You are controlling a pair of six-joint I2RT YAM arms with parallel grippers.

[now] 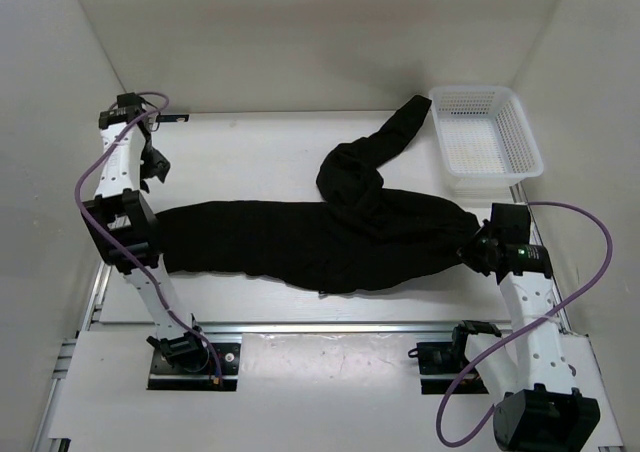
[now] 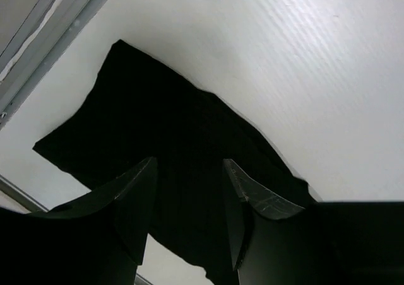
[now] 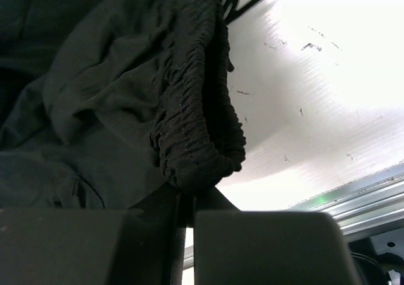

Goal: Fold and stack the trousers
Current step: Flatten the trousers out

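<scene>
The black trousers (image 1: 300,237) lie across the table. One leg is spread flat to the left, and the other is bunched and runs up towards the back right. My right gripper (image 1: 472,249) is shut on the elastic waistband (image 3: 196,140) at the trousers' right end, and the band bulges out just above the closed fingers (image 3: 186,197). My left gripper (image 1: 157,167) is open and empty. It hovers above the flat leg's end (image 2: 145,127), which shows between and beyond its fingers (image 2: 189,162).
A white mesh basket (image 1: 487,137) stands at the back right, and the tip of the upper leg reaches its left side. White walls enclose the table. Metal rails run along the table's edges (image 2: 38,39) (image 3: 353,193).
</scene>
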